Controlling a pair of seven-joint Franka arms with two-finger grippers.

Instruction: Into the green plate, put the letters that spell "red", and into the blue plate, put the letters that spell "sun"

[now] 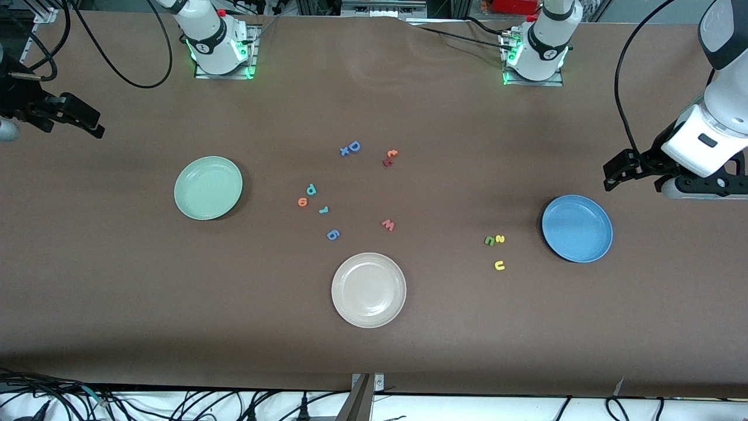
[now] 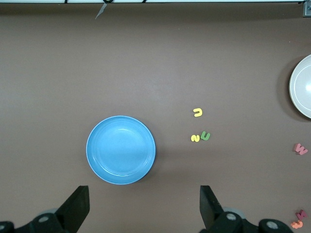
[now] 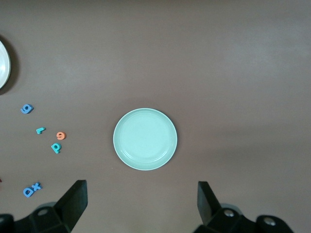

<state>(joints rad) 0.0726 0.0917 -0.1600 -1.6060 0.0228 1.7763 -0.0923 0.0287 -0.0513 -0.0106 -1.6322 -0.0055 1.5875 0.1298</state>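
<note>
The pale green plate (image 1: 208, 187) (image 3: 145, 139) lies empty toward the right arm's end. The blue plate (image 1: 577, 228) (image 2: 121, 149) lies empty toward the left arm's end. A teal "d" (image 1: 311, 189) (image 3: 56, 147), an orange "e" (image 1: 302, 202) (image 3: 60, 135) and a teal "r" (image 1: 324, 210) (image 3: 40, 130) sit together mid-table. Beside the blue plate lie a green "n" (image 1: 489, 240) (image 2: 205, 136), a yellow "s" (image 1: 499, 238) (image 2: 195, 138) and a yellow "u" (image 1: 499, 265) (image 2: 197, 112). My left gripper (image 1: 619, 171) (image 2: 144, 204) hangs open over bare table by the blue plate. My right gripper (image 1: 82, 120) (image 3: 142, 201) hangs open over bare table by the green plate.
A cream-white plate (image 1: 369, 289) lies nearest the front camera. A blue "g" (image 1: 332, 235), a pink "w" (image 1: 388, 224), a blue "D" with an "x" (image 1: 350, 148) and a reddish-orange letter pair (image 1: 390, 157) are scattered mid-table. Cables trail along the table's near edge.
</note>
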